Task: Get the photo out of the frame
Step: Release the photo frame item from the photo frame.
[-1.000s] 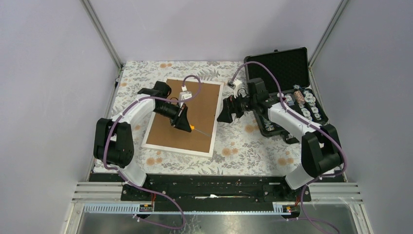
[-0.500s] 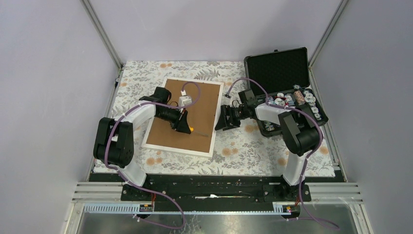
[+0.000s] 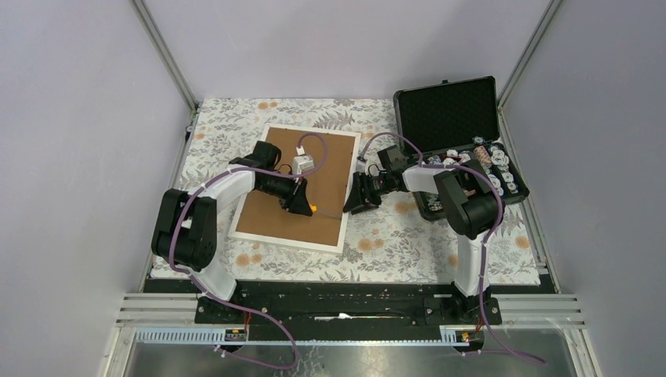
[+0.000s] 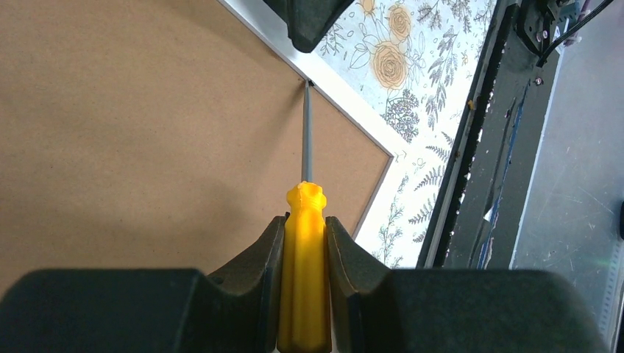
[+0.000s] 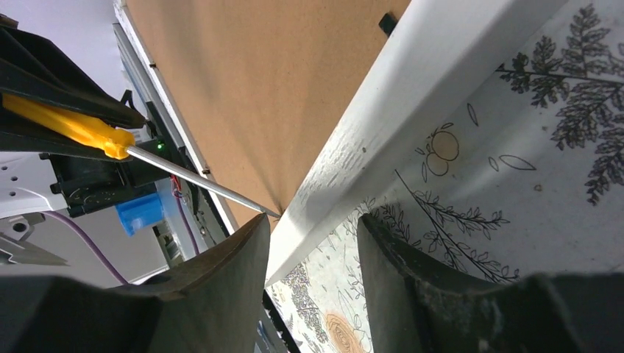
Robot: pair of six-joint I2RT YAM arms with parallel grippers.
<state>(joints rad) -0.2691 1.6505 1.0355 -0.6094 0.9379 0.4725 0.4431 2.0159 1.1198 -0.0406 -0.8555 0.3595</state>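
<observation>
- The left gripper [image 4: 303,224] is clamping a yellow-handled screwdriver [image 4: 303,294], with the tip resting in the seam where the brown backing [image 4: 147,132] meets the white rim of the frame [image 5: 383,118].
- The right gripper [image 5: 311,220] is straddling that rim beside the tip. Its jaws are standing apart, one finger over the backing and one over the floral tablecloth [image 5: 515,169].
- The frame is lying back-up on the table. The photo is not showing and is presumably sitting face-down beneath the backing.
- Doing this step well is looking like a matter of pinning the rim firmly first. The levering should then be gentle, with the blade shallow, so the tip is lifting the board and not gouging the print.
</observation>
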